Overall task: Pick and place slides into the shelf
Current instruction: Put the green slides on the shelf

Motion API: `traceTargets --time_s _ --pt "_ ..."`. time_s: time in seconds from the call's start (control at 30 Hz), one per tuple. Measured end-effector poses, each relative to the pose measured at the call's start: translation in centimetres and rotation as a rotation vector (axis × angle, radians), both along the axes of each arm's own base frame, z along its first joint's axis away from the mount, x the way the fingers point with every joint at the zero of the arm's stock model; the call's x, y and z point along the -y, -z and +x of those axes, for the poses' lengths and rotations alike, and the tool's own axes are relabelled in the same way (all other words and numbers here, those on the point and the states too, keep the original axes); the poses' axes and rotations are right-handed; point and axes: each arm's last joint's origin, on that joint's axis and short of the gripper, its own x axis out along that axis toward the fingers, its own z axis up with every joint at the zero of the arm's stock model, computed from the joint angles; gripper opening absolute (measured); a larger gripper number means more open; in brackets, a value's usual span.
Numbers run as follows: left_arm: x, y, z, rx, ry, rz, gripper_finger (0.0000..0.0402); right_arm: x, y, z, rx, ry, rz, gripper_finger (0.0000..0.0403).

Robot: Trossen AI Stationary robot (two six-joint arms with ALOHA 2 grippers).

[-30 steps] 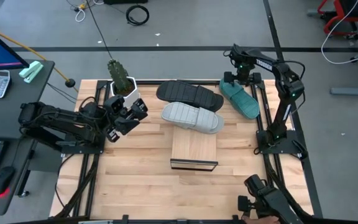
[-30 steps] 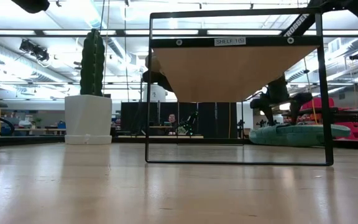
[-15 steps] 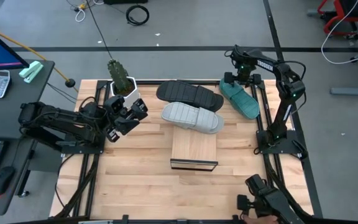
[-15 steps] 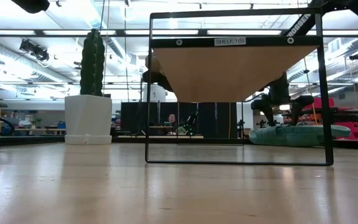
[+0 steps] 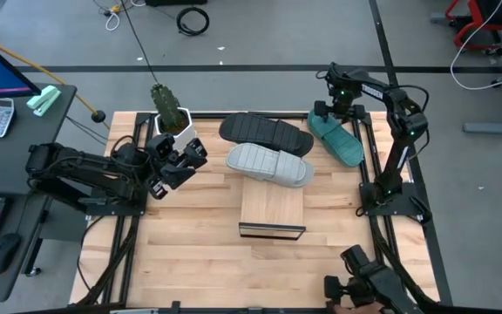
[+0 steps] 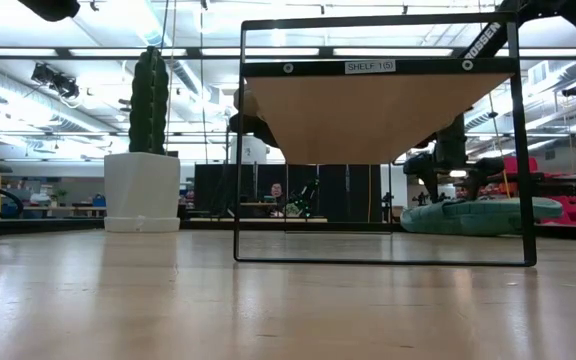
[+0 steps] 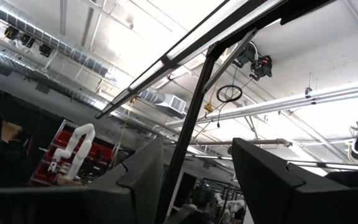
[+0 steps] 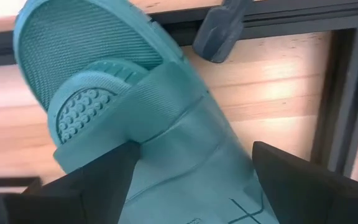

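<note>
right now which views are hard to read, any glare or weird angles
Left wrist view: aimed up at bright ceiling lights, washed out, no table. Low view: the shelf is backlit, its board looming wide toward the camera. Right wrist view: filled by the teal slide, very near the open right gripper. High view: evenly lit, clearest.

Slides: teal (image 5: pixel 336 138), lt grey (image 5: pixel 269 164), blk (image 5: pixel 266 132).

Slatted wooden tabletop (image 5: pixel 190 244). Carries shelf (image 5: pixel 273 208) at centre, potted cactus (image 5: pixel 169 108) at far left, black slide (image 5: pixel 265 133) far centre, teal slide (image 5: pixel 339 140) far right. Grey slide (image 5: pixel 270 165) overlaps shelf's far end.
</note>
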Motion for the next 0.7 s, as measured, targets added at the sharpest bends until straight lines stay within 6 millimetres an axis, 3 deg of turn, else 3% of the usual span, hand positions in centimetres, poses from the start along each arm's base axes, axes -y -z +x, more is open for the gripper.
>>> traceTargets --time_s 0.37,0.6,0.7 --pt "0.0 0.0 0.0 0.001 0.000 0.000 0.0199 -0.4 0.1 0.9 0.056 -0.075 0.011 0.0323" --pt "0.0 0.0 0.0 0.001 0.000 0.000 0.0193 -0.5 -0.2 1.1 0.071 -0.121 -0.009 0.0293" --pt "0.0 0.0 0.0 0.001 0.000 0.000 0.0195 -0.7 -0.9 1.5 0.152 -0.149 -0.022 0.0278"
